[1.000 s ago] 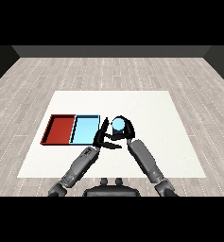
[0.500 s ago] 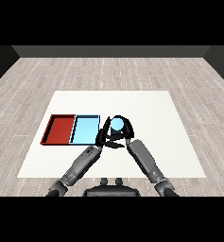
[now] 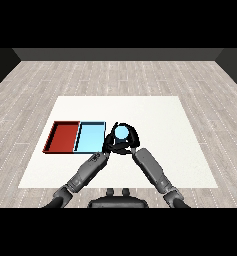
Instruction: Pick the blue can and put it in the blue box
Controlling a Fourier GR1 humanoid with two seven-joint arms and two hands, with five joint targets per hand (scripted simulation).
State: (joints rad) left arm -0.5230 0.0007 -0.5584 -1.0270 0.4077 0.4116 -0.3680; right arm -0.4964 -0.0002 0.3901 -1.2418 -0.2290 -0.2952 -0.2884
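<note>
The blue can [image 3: 121, 133] shows its light blue top just right of the light blue tray [image 3: 91, 137]. My right hand [image 3: 130, 140] is curled round the can and holds it. My left hand [image 3: 109, 145] lies close beside it at the tray's right edge, fingers fairly straight and partly hidden behind the right hand. The red tray [image 3: 64, 137] lies left of the blue tray, and both trays hold nothing.
The white table [image 3: 155, 120] extends wide to the right and behind the trays. Grey wood floor surrounds the table.
My right hand with the can has shifted slightly left, closer to the light blue tray. The left hand has moved slightly right, closer to the can.
</note>
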